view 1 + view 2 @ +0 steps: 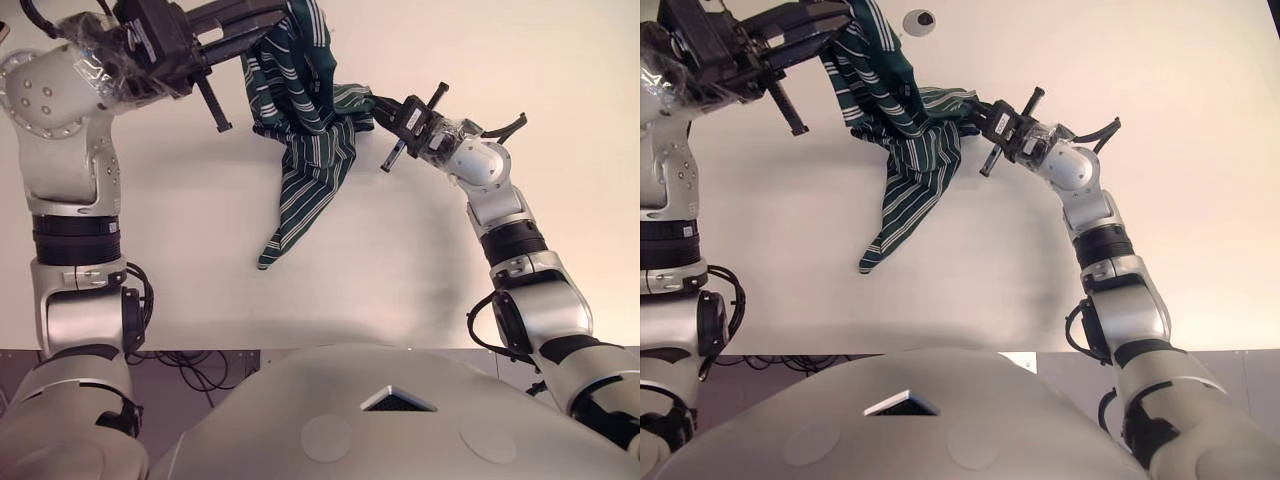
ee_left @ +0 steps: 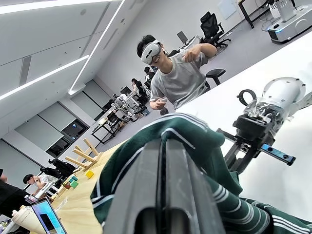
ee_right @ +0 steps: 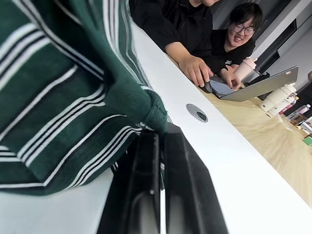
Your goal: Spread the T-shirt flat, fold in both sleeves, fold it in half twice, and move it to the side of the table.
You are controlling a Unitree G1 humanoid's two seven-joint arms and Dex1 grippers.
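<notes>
T-shirt (image 1: 310, 130) is nowhere near flat here. It's a bunched green striped wad in the upper middle of the head view, strung between both grippers over the white table (image 1: 500, 260). Left gripper (image 1: 278, 14) comes in from the upper left, fingers pressed together on the top of the cloth, which drapes over the tips. Right gripper (image 1: 380, 104) comes in from the right, a bit lower than the left one, also clamped tight and pinching a fold of the fabric. One long tail of cloth hangs down and left toward the centre of the frame and ends in a point. Can't tell if that tip touches the table. There's a small round hole (image 1: 923, 18) in the table at the top edge, just right of the shirt's top
</notes>
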